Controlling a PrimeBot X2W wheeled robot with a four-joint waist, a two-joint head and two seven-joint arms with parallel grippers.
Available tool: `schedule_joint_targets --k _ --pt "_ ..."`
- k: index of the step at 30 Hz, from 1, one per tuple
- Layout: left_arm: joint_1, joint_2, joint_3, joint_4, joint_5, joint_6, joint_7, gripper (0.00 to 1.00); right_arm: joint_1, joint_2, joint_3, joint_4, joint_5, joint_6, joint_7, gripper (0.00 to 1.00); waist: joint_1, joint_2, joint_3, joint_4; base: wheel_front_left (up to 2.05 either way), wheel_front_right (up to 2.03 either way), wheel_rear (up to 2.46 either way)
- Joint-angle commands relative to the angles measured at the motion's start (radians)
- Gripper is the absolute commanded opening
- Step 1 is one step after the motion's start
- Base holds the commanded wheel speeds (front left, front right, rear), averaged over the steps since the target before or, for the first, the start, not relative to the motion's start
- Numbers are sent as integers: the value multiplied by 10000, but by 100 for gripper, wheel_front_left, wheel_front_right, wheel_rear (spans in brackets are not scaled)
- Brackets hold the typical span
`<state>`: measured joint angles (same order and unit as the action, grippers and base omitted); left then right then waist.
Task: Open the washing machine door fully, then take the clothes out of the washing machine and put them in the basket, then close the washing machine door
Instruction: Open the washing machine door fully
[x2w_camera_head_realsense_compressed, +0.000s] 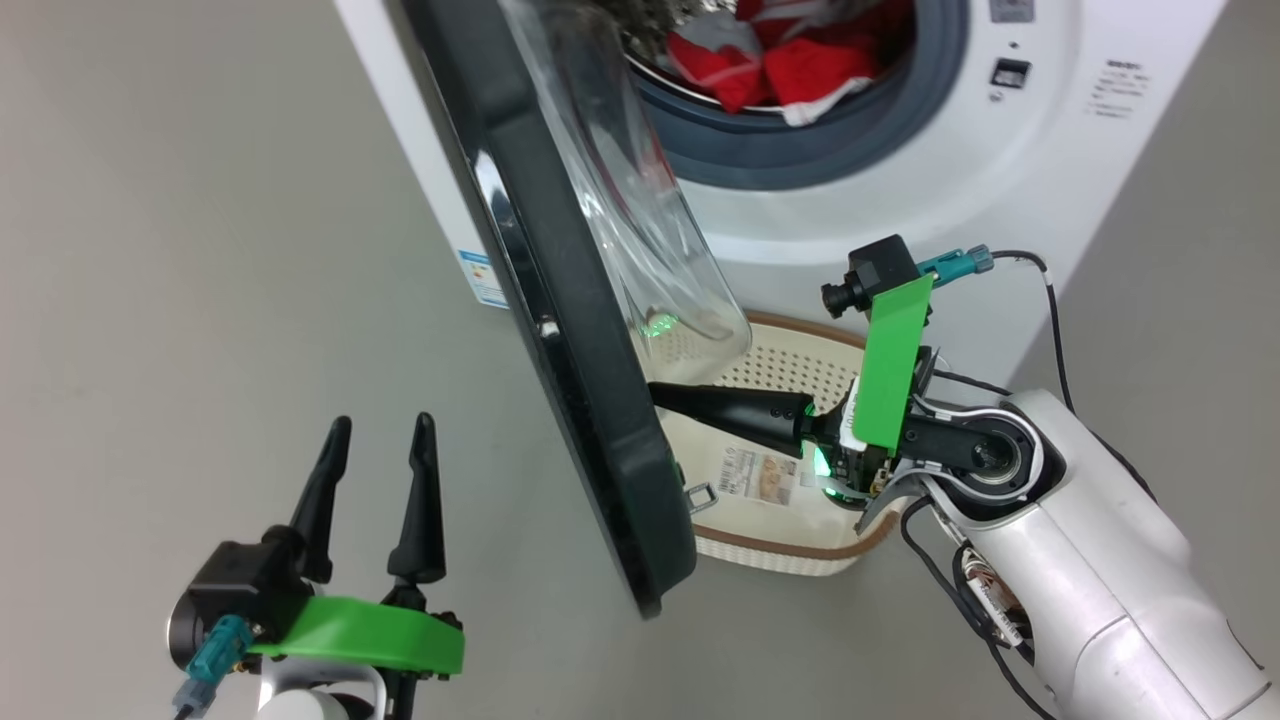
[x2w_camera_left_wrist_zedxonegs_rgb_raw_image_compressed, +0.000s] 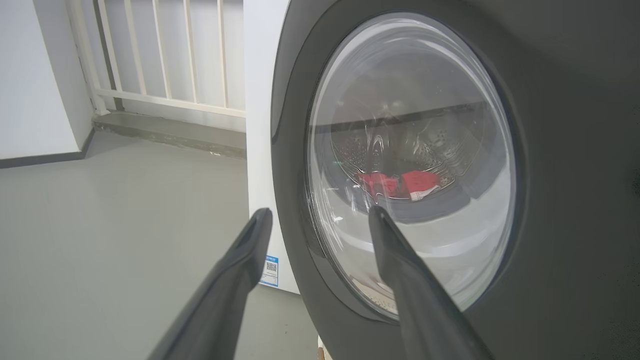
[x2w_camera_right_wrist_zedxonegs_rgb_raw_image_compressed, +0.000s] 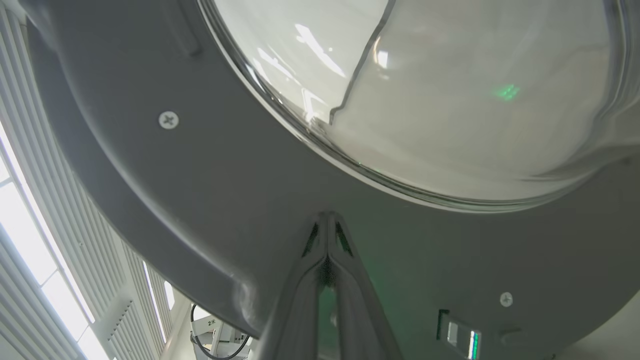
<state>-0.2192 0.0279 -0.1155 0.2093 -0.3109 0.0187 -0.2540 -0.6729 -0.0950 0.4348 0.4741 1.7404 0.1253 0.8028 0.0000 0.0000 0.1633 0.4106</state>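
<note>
My right gripper (x2w_camera_head_realsense_compressed: 658, 393), fingers pinched shut, tips on inner rim of glossy black round glass door (x2w_camera_head_realsense_compressed: 560, 330); left gripper (x2w_camera_head_realsense_compressed: 385, 422) wide, outside.

1. The left pincer (x2w_camera_left_wrist_zedxonegs_rgb_raw_image_compressed: 320, 212) stands with jaws wide apart, empty, near the washing machine door (x2w_camera_left_wrist_zedxonegs_rgb_raw_image_compressed: 550, 200).
2. Through the door's glass, red clothes (x2w_camera_left_wrist_zedxonegs_rgb_raw_image_compressed: 400, 184) lie in the drum (x2w_camera_left_wrist_zedxonegs_rgb_raw_image_compressed: 440, 145).
3. A white railing (x2w_camera_left_wrist_zedxonegs_rgb_raw_image_compressed: 165, 55) stands beyond the grey floor (x2w_camera_left_wrist_zedxonegs_rgb_raw_image_compressed: 125, 225).
</note>
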Motion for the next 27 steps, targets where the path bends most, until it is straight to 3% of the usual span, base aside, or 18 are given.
schedule_joint_targets --k 1,15,27 --pt "36 223 347 -177 -41 64 -78 100 130 349 155 -244 -84 54 59 0 0 0 -318 415 0 0 0" --pt "256 223 243 -20 2 100 -78 100 415 433 244 107 -48 54 -67 0 0 0 -852 1260 0 0 0" --pt "552 223 396 61 100 124 -78 100 704 445 291 358 32 54 -461 0 0 0 -1258 1186 0 0 0"
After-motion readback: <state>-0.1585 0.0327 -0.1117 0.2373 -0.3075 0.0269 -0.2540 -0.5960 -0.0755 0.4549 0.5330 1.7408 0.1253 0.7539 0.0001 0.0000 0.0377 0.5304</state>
